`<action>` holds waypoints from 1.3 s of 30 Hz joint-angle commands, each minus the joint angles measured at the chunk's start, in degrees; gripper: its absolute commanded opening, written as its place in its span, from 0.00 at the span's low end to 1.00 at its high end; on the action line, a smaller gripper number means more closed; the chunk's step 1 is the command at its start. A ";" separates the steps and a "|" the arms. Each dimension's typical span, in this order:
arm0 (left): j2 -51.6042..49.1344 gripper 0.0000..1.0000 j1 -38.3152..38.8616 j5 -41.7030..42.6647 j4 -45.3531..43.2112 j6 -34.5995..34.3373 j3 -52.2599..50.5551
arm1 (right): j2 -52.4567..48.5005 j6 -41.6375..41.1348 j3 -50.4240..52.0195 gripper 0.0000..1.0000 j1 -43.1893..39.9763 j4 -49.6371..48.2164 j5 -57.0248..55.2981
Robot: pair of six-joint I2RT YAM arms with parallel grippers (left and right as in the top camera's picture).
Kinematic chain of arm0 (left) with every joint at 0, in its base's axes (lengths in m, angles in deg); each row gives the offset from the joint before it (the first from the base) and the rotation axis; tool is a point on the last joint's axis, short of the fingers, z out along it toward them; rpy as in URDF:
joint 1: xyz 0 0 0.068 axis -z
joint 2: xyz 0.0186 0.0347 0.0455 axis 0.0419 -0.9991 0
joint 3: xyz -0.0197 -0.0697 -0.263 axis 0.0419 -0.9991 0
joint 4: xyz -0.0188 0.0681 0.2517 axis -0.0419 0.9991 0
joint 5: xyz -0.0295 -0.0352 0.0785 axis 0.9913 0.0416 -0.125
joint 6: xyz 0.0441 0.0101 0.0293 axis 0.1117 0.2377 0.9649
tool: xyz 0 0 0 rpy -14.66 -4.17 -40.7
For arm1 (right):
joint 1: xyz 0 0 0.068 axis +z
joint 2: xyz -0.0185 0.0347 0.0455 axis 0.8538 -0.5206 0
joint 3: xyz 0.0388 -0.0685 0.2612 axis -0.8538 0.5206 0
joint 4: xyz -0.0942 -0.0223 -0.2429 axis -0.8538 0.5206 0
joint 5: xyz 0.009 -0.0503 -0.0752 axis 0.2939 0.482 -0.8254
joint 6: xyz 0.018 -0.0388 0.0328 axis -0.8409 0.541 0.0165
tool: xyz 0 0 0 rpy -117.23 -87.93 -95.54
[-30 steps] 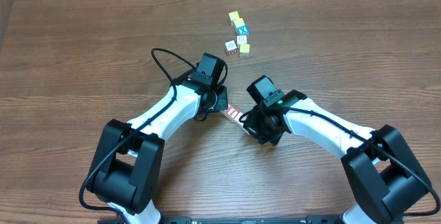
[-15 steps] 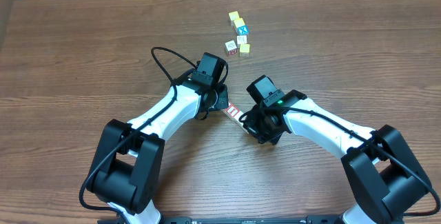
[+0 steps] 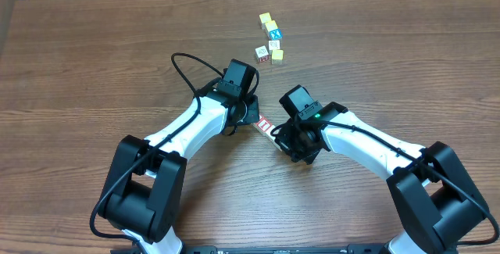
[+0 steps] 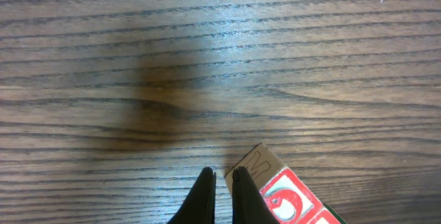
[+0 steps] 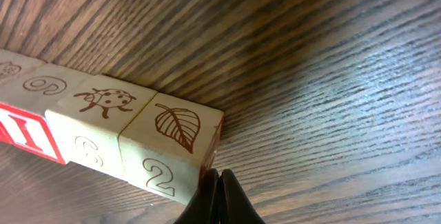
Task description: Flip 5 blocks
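Note:
A short row of cream blocks (image 3: 265, 126) with a red-bordered face lies between the two arms at mid-table. In the right wrist view the row shows a leaf-and-2 block (image 5: 172, 145), a ladybug block (image 5: 96, 124) and a red-faced end (image 5: 21, 138). My right gripper (image 5: 219, 196) is shut and empty, its tip against the leaf block's end. My left gripper (image 4: 222, 200) is shut on nothing, just left of the red-faced block (image 4: 289, 196) at the row's other end. In the overhead view the left gripper (image 3: 251, 118) and right gripper (image 3: 280, 138) flank the row.
At the far middle of the table (image 3: 94, 66) sits a cluster of small cubes: three yellow-topped cubes (image 3: 266, 19), a blue-topped cube (image 3: 273, 33), a white one (image 3: 274, 44) and a red-and-white one (image 3: 261, 52). A black cable (image 3: 183, 70) loops above the left arm.

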 commanded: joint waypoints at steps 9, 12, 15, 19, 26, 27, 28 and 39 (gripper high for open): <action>-0.94 0.04 1.18 1.77 -1.29 2.32 0.72 | -0.07 -4.11 -0.66 0.04 0.70 -0.85 -0.98; -0.94 0.04 1.18 2.01 -1.84 3.08 0.72 | -0.07 -4.11 -0.66 0.04 0.70 -0.83 -1.22; -0.94 0.04 1.18 2.01 -1.99 3.06 0.72 | -0.07 -4.13 -0.66 0.04 0.70 -0.85 -1.36; -1.60 0.04 1.18 2.21 -2.49 3.17 0.72 | -0.07 -4.61 -0.66 0.04 0.70 -1.33 -1.38; -3.80 0.04 1.18 4.39 -3.63 4.52 0.74 | -0.07 -7.10 -0.66 0.04 1.57 -2.21 -1.62; -3.80 0.04 1.18 4.44 -4.00 5.05 0.74 | -0.07 -7.13 -0.66 0.04 1.88 -2.49 -1.88; -3.80 0.04 1.18 4.44 -4.33 5.22 0.74 | -0.07 -7.15 -0.66 0.04 2.27 -2.82 -2.27; -3.80 0.04 1.14 4.55 -5.60 7.67 0.74 | -0.07 -8.59 -0.66 0.04 4.24 -3.87 -4.39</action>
